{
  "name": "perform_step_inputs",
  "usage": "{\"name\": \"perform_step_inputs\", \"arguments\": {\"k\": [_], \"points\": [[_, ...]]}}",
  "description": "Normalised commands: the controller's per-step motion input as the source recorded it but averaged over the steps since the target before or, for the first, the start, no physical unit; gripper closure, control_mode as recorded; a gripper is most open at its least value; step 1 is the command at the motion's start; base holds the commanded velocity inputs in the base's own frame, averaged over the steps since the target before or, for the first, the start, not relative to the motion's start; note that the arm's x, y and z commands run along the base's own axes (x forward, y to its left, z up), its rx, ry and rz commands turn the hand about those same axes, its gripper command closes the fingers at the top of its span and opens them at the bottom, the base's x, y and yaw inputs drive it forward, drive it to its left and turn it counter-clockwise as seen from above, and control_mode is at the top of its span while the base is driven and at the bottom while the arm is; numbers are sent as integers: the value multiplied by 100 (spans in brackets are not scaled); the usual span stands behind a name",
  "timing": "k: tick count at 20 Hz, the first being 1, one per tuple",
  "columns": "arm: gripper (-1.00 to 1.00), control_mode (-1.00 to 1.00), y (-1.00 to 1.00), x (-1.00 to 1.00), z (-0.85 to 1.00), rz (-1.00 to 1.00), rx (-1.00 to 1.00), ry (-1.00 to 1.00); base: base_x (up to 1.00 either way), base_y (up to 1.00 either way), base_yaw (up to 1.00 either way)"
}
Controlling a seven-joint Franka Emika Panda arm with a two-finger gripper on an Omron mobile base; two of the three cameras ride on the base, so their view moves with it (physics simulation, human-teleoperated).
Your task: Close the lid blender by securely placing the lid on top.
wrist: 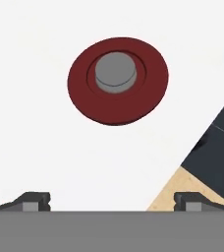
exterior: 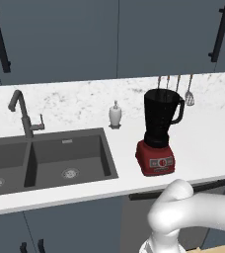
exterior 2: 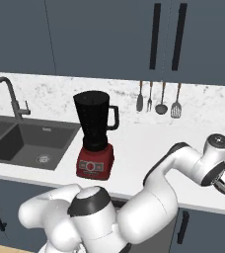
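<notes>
My gripper (wrist: 112, 202) is spread wide and empty, looking down at the lid (wrist: 117, 80), which lies flat on the white counter (wrist: 30, 138) toward twelve o'clock. Nothing is grasped yet. The blender (exterior: 160, 131) stands uncovered; pickup, carry and seating remain.

White counter (exterior: 203, 143): blender (exterior: 159, 133), lid (wrist: 117, 79), dispenser (exterior: 115, 115)

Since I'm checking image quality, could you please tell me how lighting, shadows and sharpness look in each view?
Left base view: flat even light, faint shadow beside the blender. Right base view: likewise soft, no glare. Hand view: the lid is sharp on washed-out white counter, nearly shadowless.
</notes>
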Motion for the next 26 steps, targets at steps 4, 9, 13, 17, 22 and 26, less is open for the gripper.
{"name": "perform_step_inputs", "arguments": {"k": [4,9,13,17,22,26], "points": [[-100,-100,-27,3,-3,-8,0,0,0,0,0],[-100,-100,-24,11,-7,-7,0,0,0,0,0],[-100,-100,-7,16,-4,-2,0,0,0,0,0],[-100,-100,0,15,-1,0,0,0,0,0,0],[-100,-100,-5,14,-9,0,0,0,0,0,0],[-100,-100,-5,15,-15,0,0,0,0,0,0]]}}
